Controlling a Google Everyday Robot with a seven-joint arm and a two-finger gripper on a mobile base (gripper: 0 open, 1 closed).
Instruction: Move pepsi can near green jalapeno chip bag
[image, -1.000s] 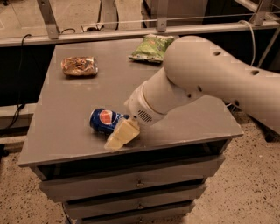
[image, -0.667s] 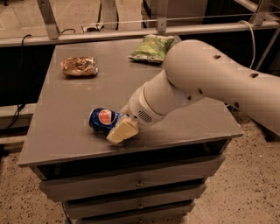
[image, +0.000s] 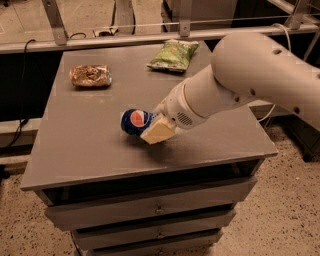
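The pepsi can (image: 134, 120), dark blue with its round logo facing me, is held on its side just above the middle of the grey table (image: 90, 145). My gripper (image: 146, 126) is shut on the can's right end. One cream fingertip (image: 158, 131) shows on the near side; the other is hidden behind the can. The green jalapeno chip bag (image: 173, 54) lies flat at the table's far edge, well beyond the can and a little to its right.
A brown-tan shiny snack bag (image: 90, 75) lies at the table's far left. My thick white arm (image: 250, 80) reaches in from the right over the table's right half. Drawers sit under the tabletop, and a metal rail runs behind it.
The gripper and the pepsi can have moved together to the right and a little farther back, toward the green bag. Both bags have stayed still.
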